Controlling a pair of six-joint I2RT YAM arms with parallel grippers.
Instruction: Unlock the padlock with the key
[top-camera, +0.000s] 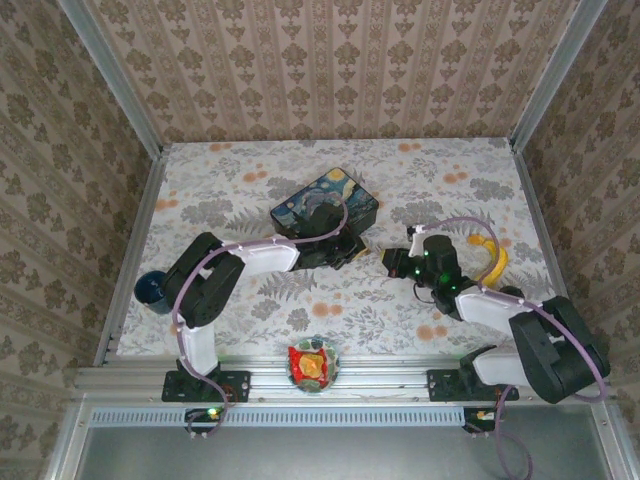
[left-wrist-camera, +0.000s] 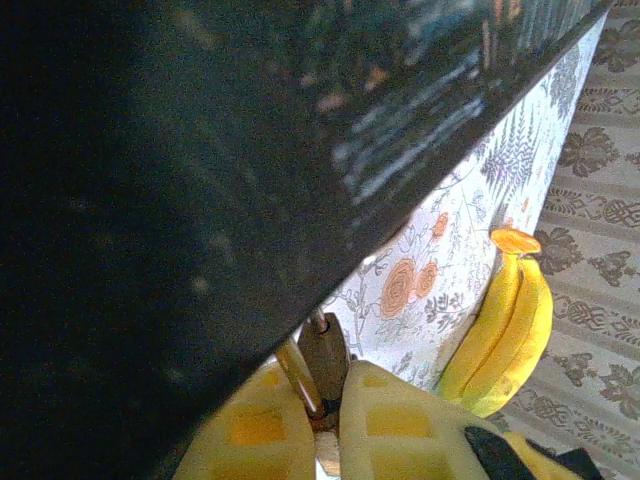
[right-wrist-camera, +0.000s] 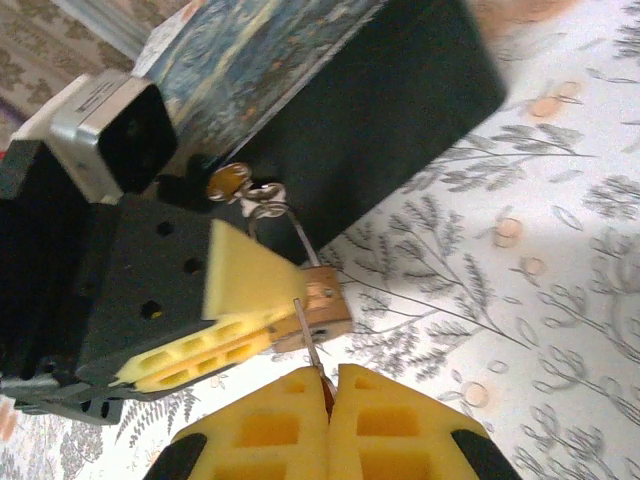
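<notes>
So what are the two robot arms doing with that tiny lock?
The left gripper is pinching the little brass padlock right by the Starry Night tin. The right gripper holds a thin key, its tip at the padlock's body. I can't tell if it has opened yet.
</notes>
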